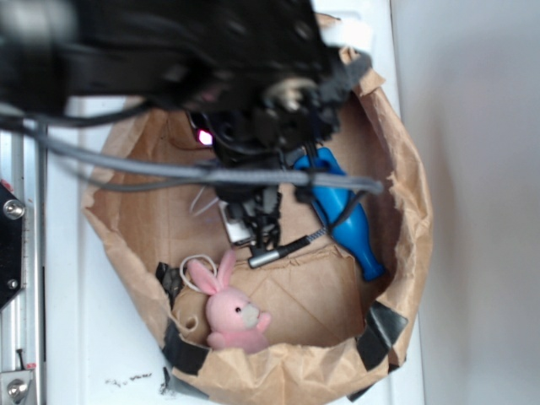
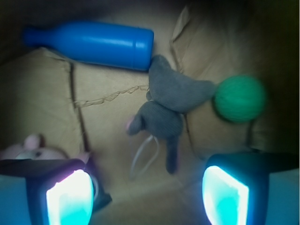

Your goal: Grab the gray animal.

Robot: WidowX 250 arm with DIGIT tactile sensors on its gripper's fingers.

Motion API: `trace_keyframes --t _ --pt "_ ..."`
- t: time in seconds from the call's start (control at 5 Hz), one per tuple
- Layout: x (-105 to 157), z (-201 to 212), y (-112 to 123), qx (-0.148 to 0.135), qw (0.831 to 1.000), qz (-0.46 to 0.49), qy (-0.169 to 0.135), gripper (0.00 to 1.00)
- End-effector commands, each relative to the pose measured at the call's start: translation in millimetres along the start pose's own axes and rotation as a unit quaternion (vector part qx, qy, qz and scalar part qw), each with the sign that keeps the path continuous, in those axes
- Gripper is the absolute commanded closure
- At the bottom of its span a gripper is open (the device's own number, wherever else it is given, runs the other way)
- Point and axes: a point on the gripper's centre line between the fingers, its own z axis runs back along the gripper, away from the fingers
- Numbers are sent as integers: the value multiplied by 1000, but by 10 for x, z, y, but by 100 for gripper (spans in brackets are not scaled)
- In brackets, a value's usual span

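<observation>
The gray animal (image 2: pixel 165 108), a small dark-gray plush with flat floppy ears and a thin white string loop (image 2: pixel 143 157), lies on the brown paper in the middle of the wrist view. My gripper (image 2: pixel 147 199) stands open above it, its glowing fingers (image 2: pixel 69 199) wide apart at the bottom corners, with nothing between them. In the exterior view the black arm hides the gray animal; the gripper (image 1: pixel 253 232) hangs inside the paper bag (image 1: pixel 405 211).
A pink plush bunny (image 1: pixel 229 314) lies at the bag's front left. A blue plastic bottle (image 2: pixel 93 43) lies just beyond the gray animal, and a green ball (image 2: pixel 240 98) sits beside its body. The bag's crumpled walls ring everything.
</observation>
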Motion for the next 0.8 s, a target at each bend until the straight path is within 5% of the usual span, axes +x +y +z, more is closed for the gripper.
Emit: trace_keyframes --t 0.0,0.4,0.6 --pt "75 -320 181 16 996 89 23 0" --pt "78 -767 200 79 992 85 47 0" --pt "46 -839 198 79 992 74 59 0"
